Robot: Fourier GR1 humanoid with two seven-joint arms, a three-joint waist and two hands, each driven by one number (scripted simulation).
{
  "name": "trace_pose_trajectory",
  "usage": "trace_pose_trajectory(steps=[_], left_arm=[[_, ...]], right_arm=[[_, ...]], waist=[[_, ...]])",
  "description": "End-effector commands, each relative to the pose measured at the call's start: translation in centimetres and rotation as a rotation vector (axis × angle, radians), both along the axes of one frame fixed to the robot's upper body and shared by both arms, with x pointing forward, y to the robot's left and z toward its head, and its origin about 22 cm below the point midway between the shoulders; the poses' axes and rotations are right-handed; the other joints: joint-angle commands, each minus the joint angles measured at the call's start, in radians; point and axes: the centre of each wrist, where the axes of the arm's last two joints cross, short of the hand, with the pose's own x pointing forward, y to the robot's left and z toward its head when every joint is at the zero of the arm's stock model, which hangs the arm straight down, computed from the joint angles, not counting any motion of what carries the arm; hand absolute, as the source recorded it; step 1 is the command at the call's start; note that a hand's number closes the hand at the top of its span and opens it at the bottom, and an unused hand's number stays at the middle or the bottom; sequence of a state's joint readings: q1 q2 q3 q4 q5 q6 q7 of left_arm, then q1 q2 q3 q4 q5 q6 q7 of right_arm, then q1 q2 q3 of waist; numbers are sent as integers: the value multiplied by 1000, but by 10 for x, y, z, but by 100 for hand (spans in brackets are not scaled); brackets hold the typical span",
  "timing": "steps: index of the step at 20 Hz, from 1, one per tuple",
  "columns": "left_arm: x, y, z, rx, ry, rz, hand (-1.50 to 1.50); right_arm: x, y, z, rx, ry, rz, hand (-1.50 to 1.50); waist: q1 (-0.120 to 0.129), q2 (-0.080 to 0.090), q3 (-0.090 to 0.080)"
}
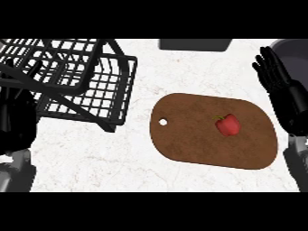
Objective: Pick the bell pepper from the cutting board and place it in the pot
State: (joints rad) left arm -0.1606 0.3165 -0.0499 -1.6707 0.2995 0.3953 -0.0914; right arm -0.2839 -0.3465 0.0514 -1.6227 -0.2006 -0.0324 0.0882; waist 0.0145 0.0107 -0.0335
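The right hand (286,97) rises from its grey forearm at the view's right edge. It is held upright with its fingers (269,67) straight and slightly spread, holding nothing and touching nothing. Directly behind its fingertips, partly covered by them, is the dark grey pot (307,56), cut off by the upper right corner. Just to the left of the hand's palm lies the brown cutting board (196,135), a rounded slab with a small hole near its far left end. The bell pepper (228,125) rests on the board, on the half nearer this hand but apart from it. It is small, red and glossy, with a green stem on top. Further left across the pale marbled worktop (116,153) is a black wire rack (83,76). The left hand (9,124) shows as a dark shape overlapping the rack at the left edge; whether it is spread or closed cannot be told.
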Motion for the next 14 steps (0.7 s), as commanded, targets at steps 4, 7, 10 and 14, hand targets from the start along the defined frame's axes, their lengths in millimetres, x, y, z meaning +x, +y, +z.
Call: trace_pose_trajectory(steps=[4, 7, 10, 14], left_arm=[[-2, -18, -18, 23, 180, -147, 0], [-8, -12, -24, -14, 232, -154, 0], [-17, -17, -41, 12, 362, -215, 0], [-23, -5, -33, -2, 365, -203, 0]], right_arm=[[-1, 75, -3, -116, 71, 683, -150], [-4, 72, 77, -546, -298, 747, -150], [1, 47, 50, -395, -423, 734, -150], [0, 19, 58, -376, -589, 888, -150]], waist=[[41, 11, 36], [46, -57, 14], [-22, 5, 43], [-38, 7, 44]])
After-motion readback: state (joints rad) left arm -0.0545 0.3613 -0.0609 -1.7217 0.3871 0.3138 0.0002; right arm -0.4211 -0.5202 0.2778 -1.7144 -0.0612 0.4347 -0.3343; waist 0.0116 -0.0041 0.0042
